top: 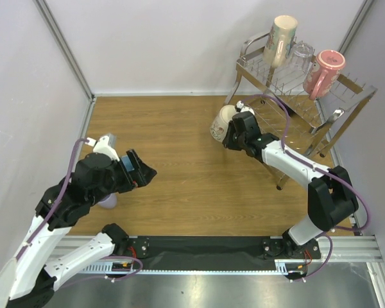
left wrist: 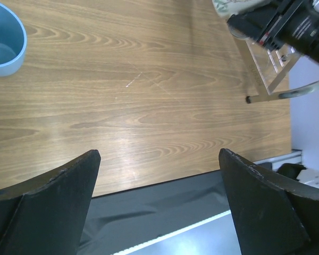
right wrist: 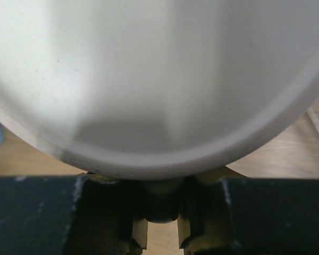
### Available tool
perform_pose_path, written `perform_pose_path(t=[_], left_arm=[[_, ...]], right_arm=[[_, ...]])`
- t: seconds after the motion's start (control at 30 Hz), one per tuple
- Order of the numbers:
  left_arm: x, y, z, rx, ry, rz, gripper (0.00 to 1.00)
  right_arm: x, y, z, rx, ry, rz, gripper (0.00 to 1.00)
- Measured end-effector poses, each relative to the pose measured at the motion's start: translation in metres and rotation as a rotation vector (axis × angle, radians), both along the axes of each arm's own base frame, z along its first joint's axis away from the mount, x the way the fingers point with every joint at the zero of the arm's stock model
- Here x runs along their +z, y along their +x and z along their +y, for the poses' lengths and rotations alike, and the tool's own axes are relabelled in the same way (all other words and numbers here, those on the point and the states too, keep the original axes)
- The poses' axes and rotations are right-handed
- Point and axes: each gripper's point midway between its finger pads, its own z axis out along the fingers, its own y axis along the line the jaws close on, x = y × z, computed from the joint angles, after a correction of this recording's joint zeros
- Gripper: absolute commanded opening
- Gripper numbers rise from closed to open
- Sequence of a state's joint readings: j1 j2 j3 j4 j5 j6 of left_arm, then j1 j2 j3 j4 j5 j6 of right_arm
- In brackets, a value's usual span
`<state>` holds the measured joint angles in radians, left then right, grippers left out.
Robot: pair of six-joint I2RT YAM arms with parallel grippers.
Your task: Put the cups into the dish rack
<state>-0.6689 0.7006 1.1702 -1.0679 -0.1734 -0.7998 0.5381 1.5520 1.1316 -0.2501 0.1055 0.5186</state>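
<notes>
- The white mug (top: 221, 123) hangs off the tabletop (top: 173, 128) in my right pincer (top: 234, 130), which is clamped on what looks like its handle. It sits just in front of the dish rack (top: 346, 96), level with the lower shelf, I judge for a short swing onto the wires.
- On the upper tier, the beige mug (top: 281, 38), clear glass (top: 301, 54) and pink mug (top: 324, 72) lean among the prongs, which likely stop them sliding.
- The light-blue tumbler (left wrist: 2, 45) and lavender tumbler (top: 107, 202) wait on the tabletop at left.
- My left pincer (left wrist: 159, 159) hovers near them, fingers wide apart and empty, well away from the right arm.
</notes>
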Motion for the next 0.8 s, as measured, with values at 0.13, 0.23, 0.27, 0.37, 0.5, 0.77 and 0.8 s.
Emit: perform_pose_path(t=[0.13, 0.23, 0.27, 0.37, 0.5, 0.77, 0.8], left_arm=[[-0.012, -0.001, 0.001, -0.025, 0.035, 0.000, 1.00], [-0.015, 0.001, -0.004, -0.061, 0.053, 0.000, 0.99], [-0.014, 0.003, -0.007, -0.073, 0.053, -0.007, 1.00], [-0.015, 0.006, -0.015, -0.109, 0.047, -0.019, 1.00], [-0.022, 0.008, -0.019, -0.140, 0.050, -0.008, 1.00], [-0.026, 0.014, -0.024, -0.183, 0.057, -0.001, 0.99], [-0.026, 0.014, -0.025, -0.189, 0.058, -0.003, 0.99]], right_arm=[[-0.003, 0.011, -0.016, -0.015, -0.116, -0.025, 0.00], [-0.004, 0.019, -0.028, -0.026, -0.177, -0.037, 0.00], [-0.005, 0.022, -0.032, -0.033, -0.189, -0.038, 0.00], [-0.010, 0.029, -0.049, -0.054, -0.241, -0.034, 0.00], [-0.015, 0.032, -0.066, -0.066, -0.297, -0.024, 0.00], [-0.022, 0.044, -0.077, -0.080, -0.339, -0.018, 0.00], [-0.023, 0.047, -0.078, -0.084, -0.352, -0.018, 0.00]])
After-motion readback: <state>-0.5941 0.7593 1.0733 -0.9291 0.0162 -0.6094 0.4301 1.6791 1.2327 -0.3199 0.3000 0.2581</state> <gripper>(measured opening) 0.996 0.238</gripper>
